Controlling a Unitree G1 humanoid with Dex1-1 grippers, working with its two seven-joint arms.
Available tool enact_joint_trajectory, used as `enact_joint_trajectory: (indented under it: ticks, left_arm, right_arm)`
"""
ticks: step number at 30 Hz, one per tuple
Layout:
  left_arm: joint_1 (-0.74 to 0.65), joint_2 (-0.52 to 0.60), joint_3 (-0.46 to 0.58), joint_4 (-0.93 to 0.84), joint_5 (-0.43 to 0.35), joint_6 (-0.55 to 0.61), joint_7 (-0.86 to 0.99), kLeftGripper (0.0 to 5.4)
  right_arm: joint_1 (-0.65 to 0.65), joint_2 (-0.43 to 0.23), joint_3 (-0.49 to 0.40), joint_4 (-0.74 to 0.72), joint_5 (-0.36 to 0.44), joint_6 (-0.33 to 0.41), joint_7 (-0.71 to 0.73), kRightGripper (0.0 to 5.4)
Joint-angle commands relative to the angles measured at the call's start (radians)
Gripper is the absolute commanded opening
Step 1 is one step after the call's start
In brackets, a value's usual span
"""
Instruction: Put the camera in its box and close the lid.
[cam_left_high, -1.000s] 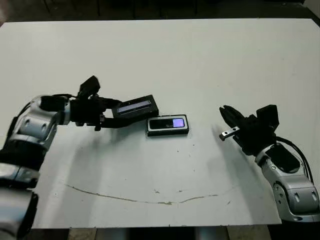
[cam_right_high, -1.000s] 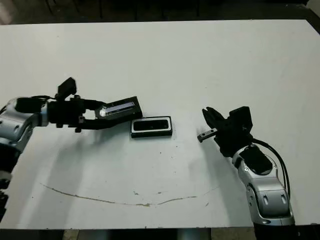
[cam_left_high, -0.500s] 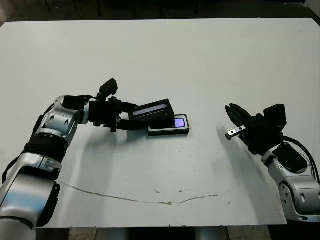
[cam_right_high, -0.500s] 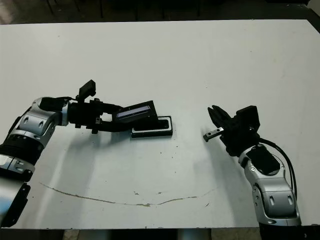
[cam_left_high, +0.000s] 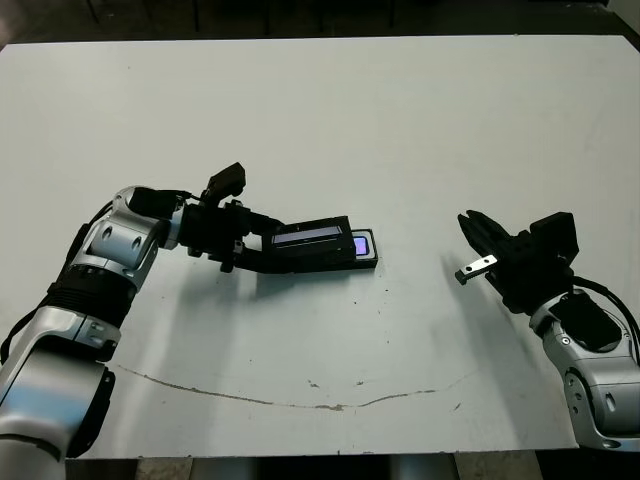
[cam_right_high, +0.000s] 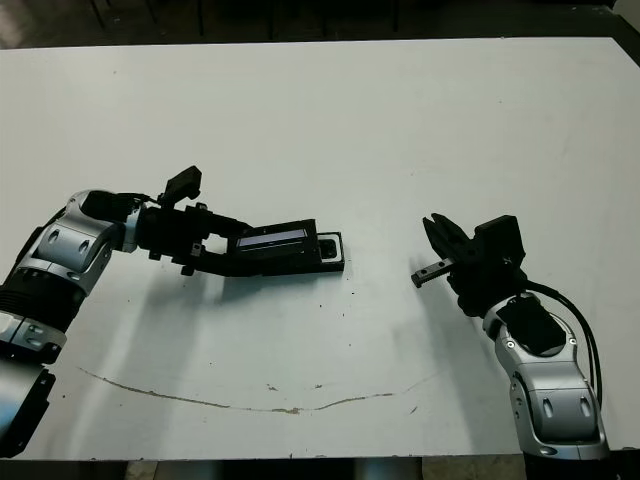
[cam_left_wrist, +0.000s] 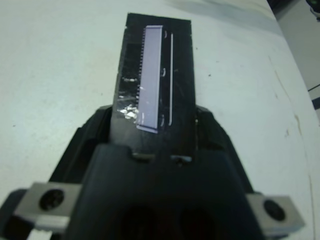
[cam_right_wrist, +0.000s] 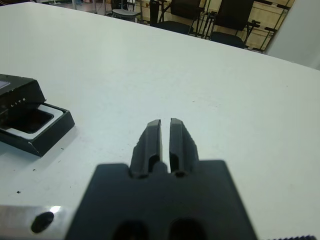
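My left gripper (cam_left_high: 256, 246) is shut on one end of the lid (cam_left_high: 312, 236), a flat black cover with a shiny grey-white label. The lid is nearly level and covers most of the box (cam_left_high: 369, 262). Only the box's right end shows, with the camera's bluish screen (cam_left_high: 360, 244) inside it. In the left wrist view the lid (cam_left_wrist: 157, 75) reaches out between my fingers (cam_left_wrist: 90, 135). My right gripper (cam_left_high: 479, 236) hovers well to the right of the box, shut and holding nothing. The right wrist view shows its fingers (cam_right_wrist: 155, 137) together, with the box (cam_right_wrist: 47, 127) far off to the side.
A thin brown line (cam_left_high: 300, 400) runs across the white table (cam_left_high: 400, 120) near its front edge. Chairs (cam_right_wrist: 230, 20) stand beyond the far edge in the right wrist view.
My left gripper has carried the lid to the right and lowered it flatter over the box, hiding most of the camera. The right gripper has drifted slightly right.
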Motion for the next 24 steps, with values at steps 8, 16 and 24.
enact_joint_trajectory:
  ticks: [8, 16, 24]
  left_arm:
    - [0.057, -0.075, -0.056, 0.034, 0.071, -0.03, 0.097, 2.8]
    - [0.047, -0.132, -0.1, 0.066, 0.098, -0.045, 0.115, 2.8]
    - [-0.003, -0.16, -0.139, 0.097, 0.123, -0.003, 0.098, 2.8]
  right_arm:
    - [0.031, -0.017, -0.006, -0.03, -0.025, 0.031, -0.016, 0.0]
    - [0.03, -0.015, -0.009, -0.043, -0.013, 0.038, -0.009, 0.0]
    - [0.029, -0.016, -0.006, -0.048, -0.007, 0.045, -0.004, 0.0]
